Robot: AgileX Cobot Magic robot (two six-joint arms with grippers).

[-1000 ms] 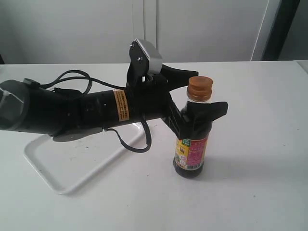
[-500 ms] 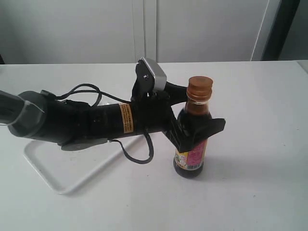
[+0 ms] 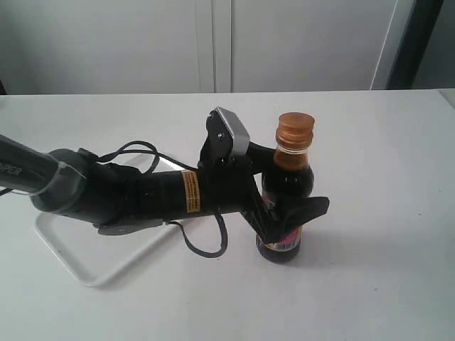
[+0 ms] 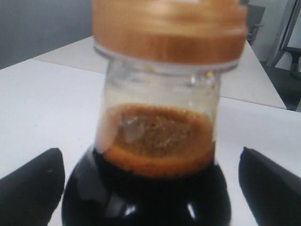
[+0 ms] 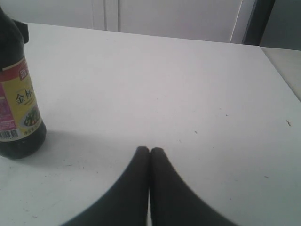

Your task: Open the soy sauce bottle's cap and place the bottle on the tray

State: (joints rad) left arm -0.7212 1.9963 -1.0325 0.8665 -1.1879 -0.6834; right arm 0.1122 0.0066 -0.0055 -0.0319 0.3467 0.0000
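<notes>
I am holding my left gripper (image 3: 295,181) spread wide around the soy sauce bottle (image 3: 288,169), with one finger (image 4: 28,188) on each side of its dark shoulder. I cannot tell whether they are touching the glass. The bottle is standing upright on the table (image 3: 384,142) between those fingers, and the cap (image 3: 295,128) is sitting closed just above them. The tray (image 3: 78,270) is lying behind this gripper, partly under my forearm. My right gripper (image 5: 150,157) is pressed shut and empty, with the bottle standing apart from it.
</notes>
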